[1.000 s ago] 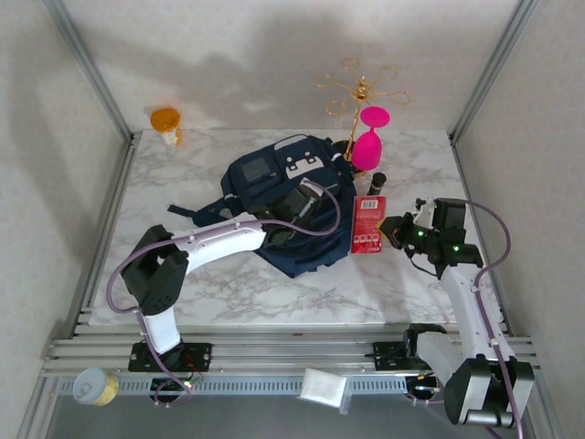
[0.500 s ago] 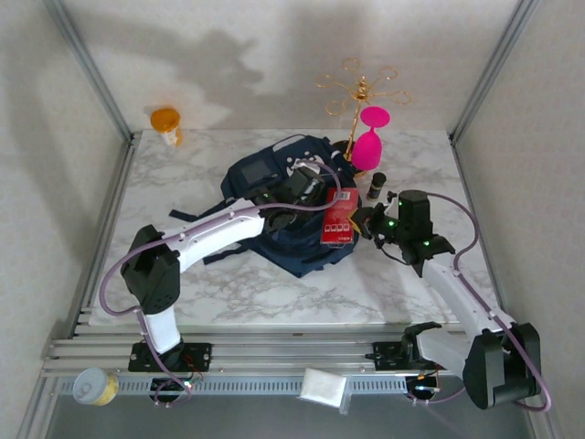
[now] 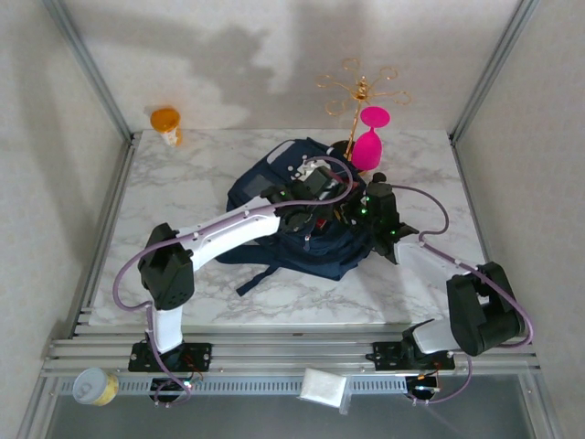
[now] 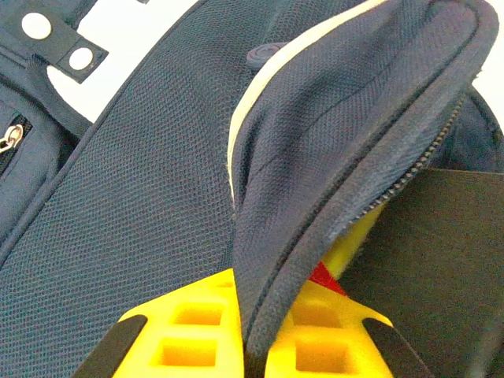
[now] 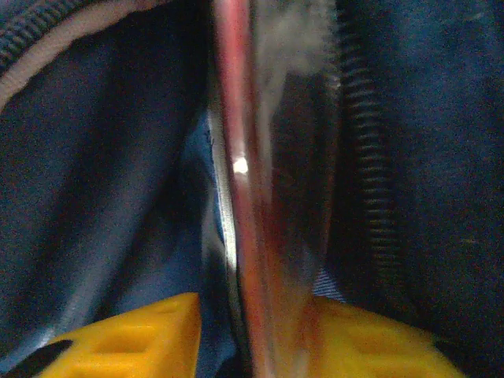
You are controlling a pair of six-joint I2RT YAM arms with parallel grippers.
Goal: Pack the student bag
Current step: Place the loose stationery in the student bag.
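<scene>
The red packet (image 5: pixel 236 118), earlier outside, is being swallowed by the student bag (image 3: pixel 265 183) — its rim is being pinched tight by the left gripper (image 4: pixel 252 335); the right gripper (image 5: pixel 252 342) is opening to let the packet go.

The surface (image 3: pixel 174 192) ahead of my arm bases is white, grey-veined marble. The student bag (image 3: pixel 315 261) lies at its centre. An orange container (image 3: pixel 165 122) sits at the far-left corner. A gold rack (image 3: pixel 359 91) and a pink glass (image 3: pixel 369 139) stand at the far edge.

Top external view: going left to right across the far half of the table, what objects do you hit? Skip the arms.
orange container → student bag → pink glass
</scene>
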